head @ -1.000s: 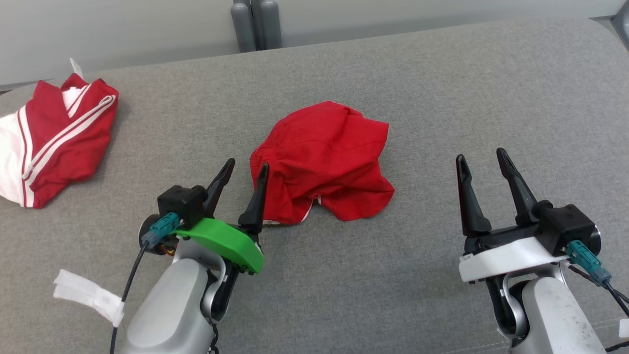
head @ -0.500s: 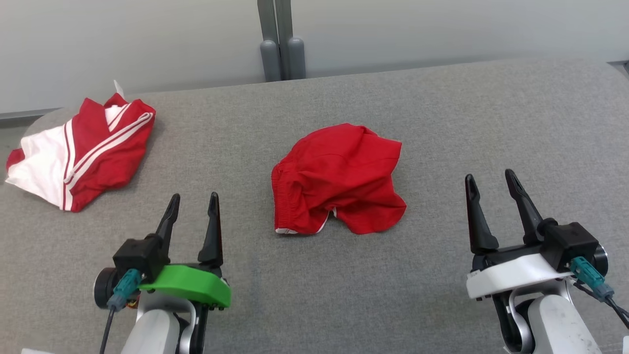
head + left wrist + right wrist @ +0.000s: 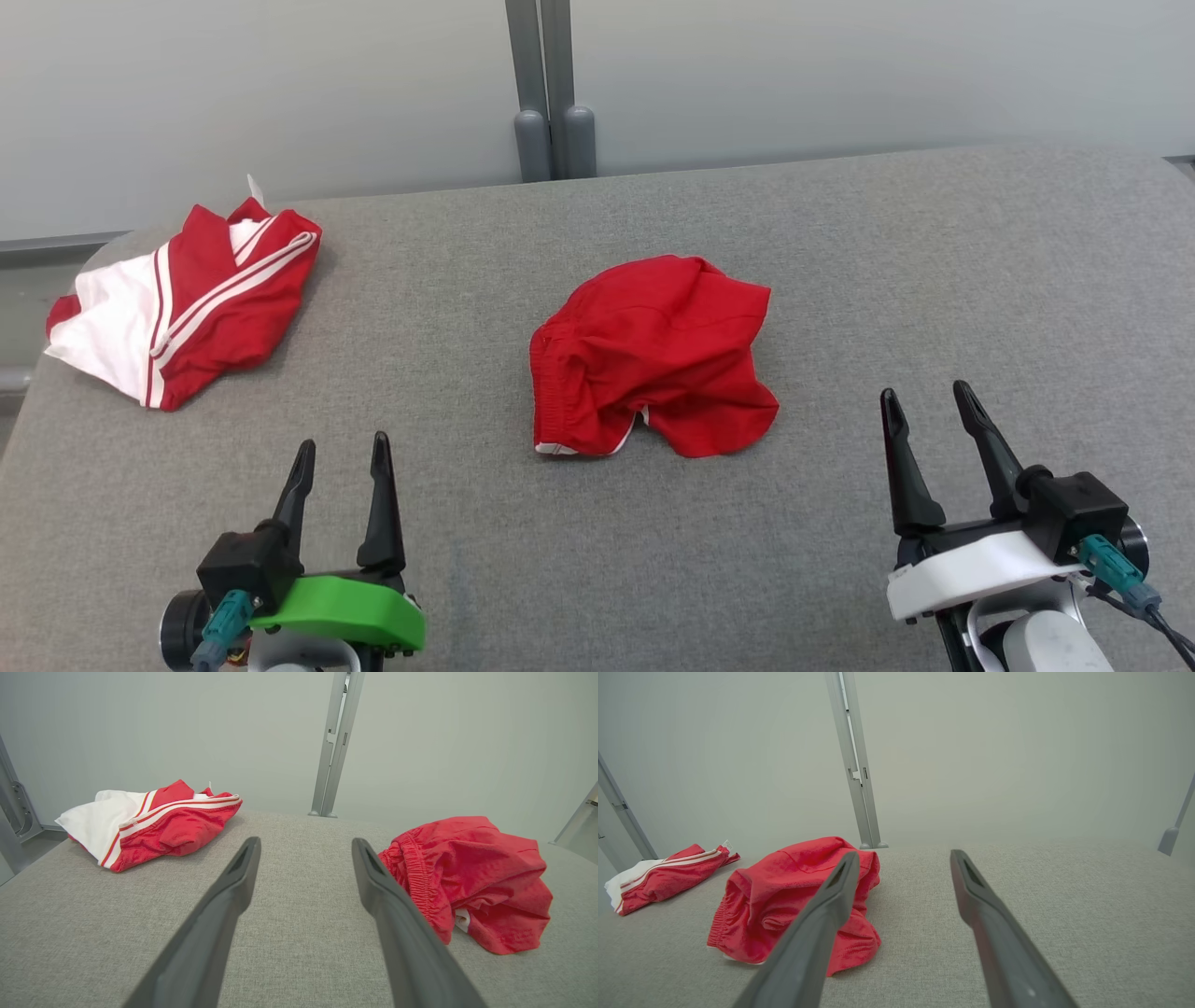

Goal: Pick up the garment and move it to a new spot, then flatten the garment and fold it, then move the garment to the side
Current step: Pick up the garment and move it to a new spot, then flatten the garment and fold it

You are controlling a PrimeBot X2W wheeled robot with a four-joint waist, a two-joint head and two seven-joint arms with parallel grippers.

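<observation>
left pincer [image 3: 343, 441]: spread, empty, ready to grab | right pincer [image 3: 924, 390]: spread, empty too | shorts [image 3: 653, 355]: bunched on surface [image 3: 887, 271], ahead between both, not touched | seem to need flattening

Soft, even light falls bright and flat across the grey woven fabric surface [image 3: 840, 280] in the head view. The crumpled red cloth garment [image 3: 653, 355] casts only a faint, narrow shadow at its edges, as does the folded red-and-white striped garment [image 3: 187, 308]. In both wrist views the long dark fingers [image 3: 219, 914] blur close to the lens, the upright grey metal post [image 3: 852, 760] leans with wide-angle distortion, and the pale wall [image 3: 1017, 742] looks hazy.
</observation>
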